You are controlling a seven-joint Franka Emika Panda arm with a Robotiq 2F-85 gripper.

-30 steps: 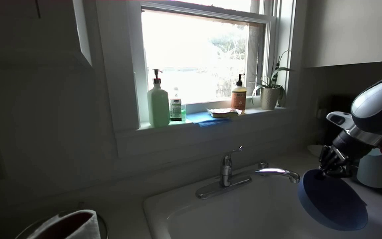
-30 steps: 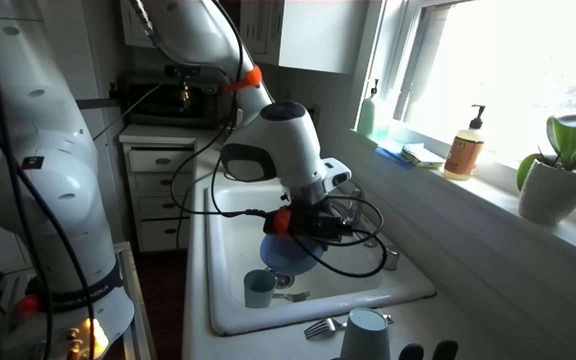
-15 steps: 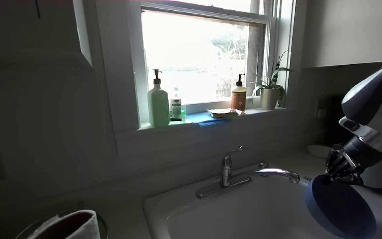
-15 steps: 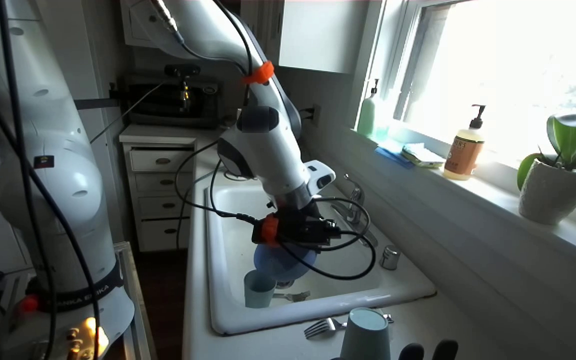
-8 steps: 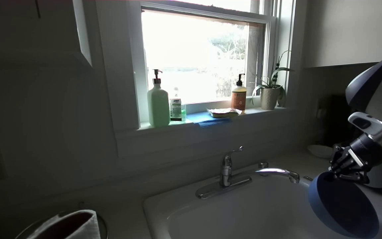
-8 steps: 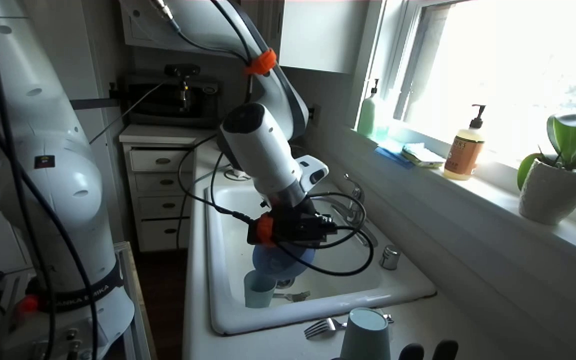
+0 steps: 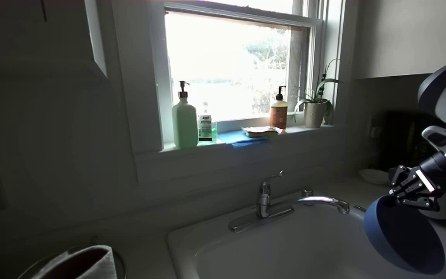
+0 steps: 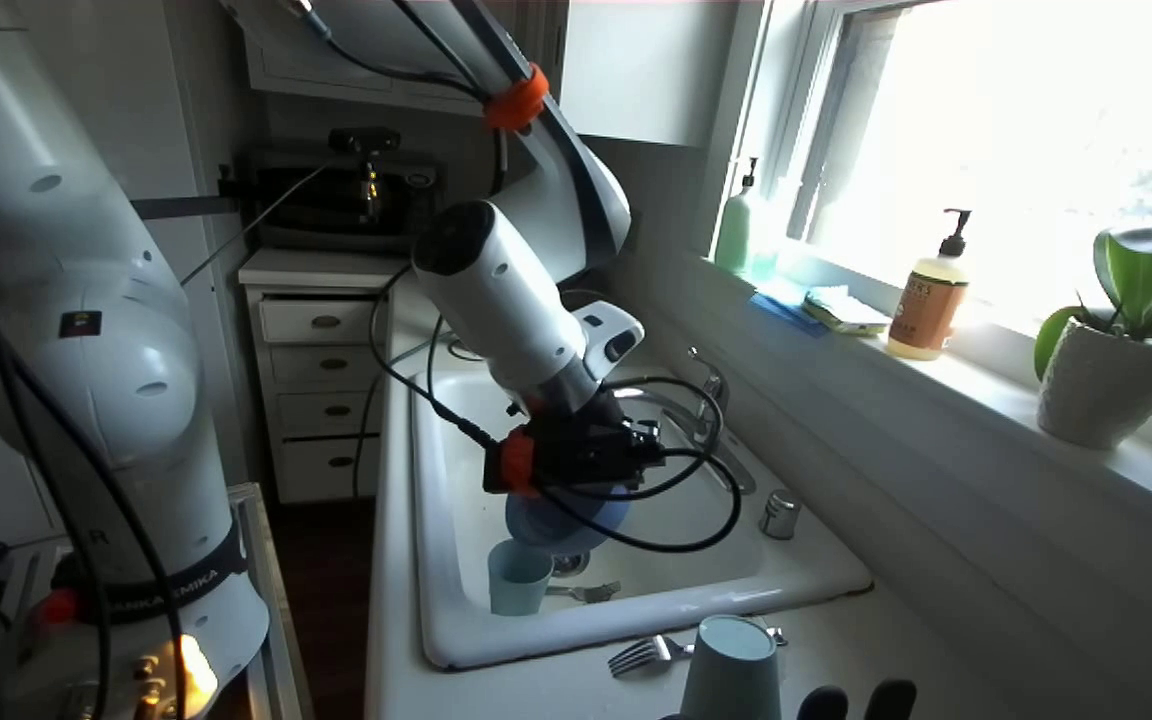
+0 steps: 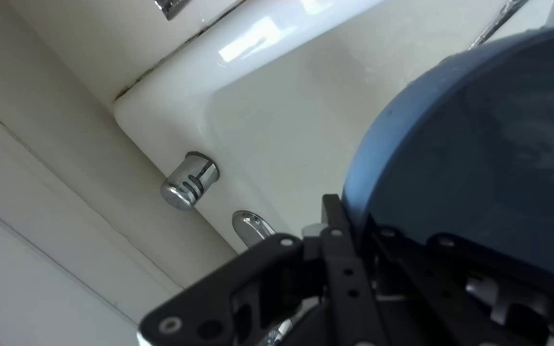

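My gripper (image 9: 351, 223) is shut on the rim of a blue bowl (image 9: 474, 163), one finger outside the wall and the other inside. In an exterior view the bowl (image 7: 405, 236) hangs tilted from the gripper (image 7: 395, 197), its dark inside turned toward that camera. It is held over the white sink (image 8: 656, 618). Beneath and beside it in an exterior view, a pale blue-green cup (image 8: 520, 578) and a fork (image 8: 598, 593) lie in the basin. The fingertips are mostly hidden by the arm in that view.
A chrome faucet (image 7: 264, 197) and a small chrome cap (image 8: 781, 514) stand along the sink's window side. On the near counter are an upturned cup (image 8: 733, 668) and a fork (image 8: 648, 655). The sill bears a soap bottle (image 8: 928, 305) and a potted plant (image 8: 1101, 385). Cables loop around the wrist.
Still gripped by its rim, the bowl has shifted slightly right and up in an exterior view. The wrist has tilted, and the forearm has swung with it.
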